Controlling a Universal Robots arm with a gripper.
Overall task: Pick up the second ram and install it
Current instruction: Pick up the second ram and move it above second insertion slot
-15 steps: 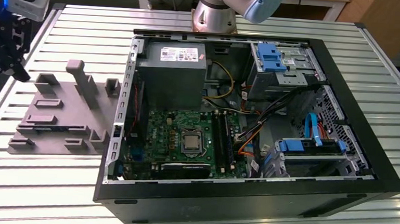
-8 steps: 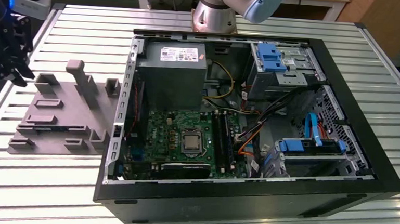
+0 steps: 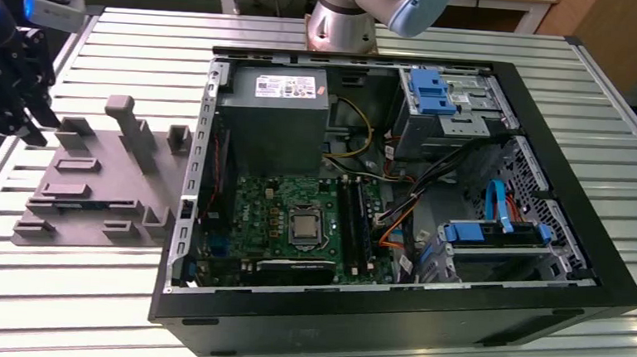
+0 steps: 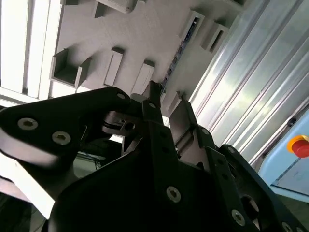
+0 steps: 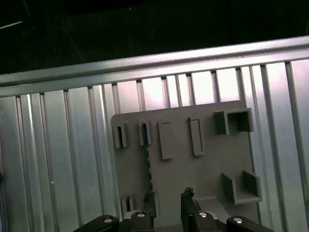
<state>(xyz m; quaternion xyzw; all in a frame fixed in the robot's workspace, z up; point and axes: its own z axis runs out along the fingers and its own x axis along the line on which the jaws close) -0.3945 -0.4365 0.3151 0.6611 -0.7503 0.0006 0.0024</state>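
Two fingers of my gripper [image 5: 169, 195] stand apart, empty, above the grey holder [image 5: 193, 166] near the bench's edge. Second wrist view catches the second ram [image 4: 179, 50] slotted there; exterior view adds the open computer case [image 3: 399, 316] mid-bench.

Pincer [image 3: 36, 128] hangs by grey holder [image 3: 88, 188] beside open case [image 3: 399, 316].

Second ram [image 4: 181, 48] mostly sunk in holder [image 4: 145, 29] (edge-on), pincer [image 5: 168, 199] partly cropped
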